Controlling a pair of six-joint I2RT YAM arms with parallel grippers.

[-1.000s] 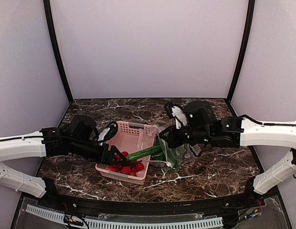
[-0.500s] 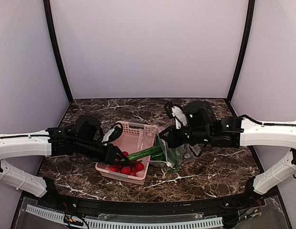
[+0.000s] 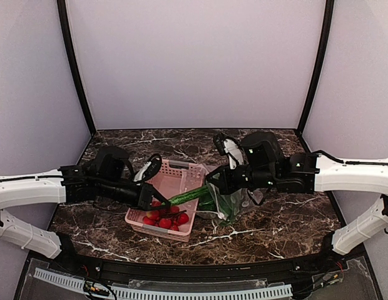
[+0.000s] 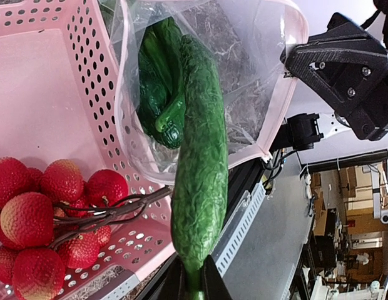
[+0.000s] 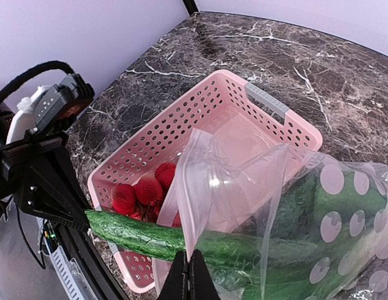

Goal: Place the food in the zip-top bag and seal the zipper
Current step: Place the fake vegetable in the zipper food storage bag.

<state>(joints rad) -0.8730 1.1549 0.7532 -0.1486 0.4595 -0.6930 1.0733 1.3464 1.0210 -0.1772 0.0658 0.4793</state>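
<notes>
Table (image 3: 275, 219): dark brown marble-patterned top with white veining, surface level throughout.

Pink basket (image 3: 179, 166): perforated plastic, standing flat on the tabletop and set slightly askew to the table's near edge.

Zip-top bag (image 3: 236, 201): clear plastic with pale oval prints. Its lower part rests on the tabletop against the basket's right side, and its upper part is raised off the surface.

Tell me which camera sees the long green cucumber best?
The left wrist view: the long bumpy green toy cucumber fills the frame end to end, its tip entering the clear plastic bag. The right wrist view hides part behind bag plastic; the top view shows it small.
</notes>
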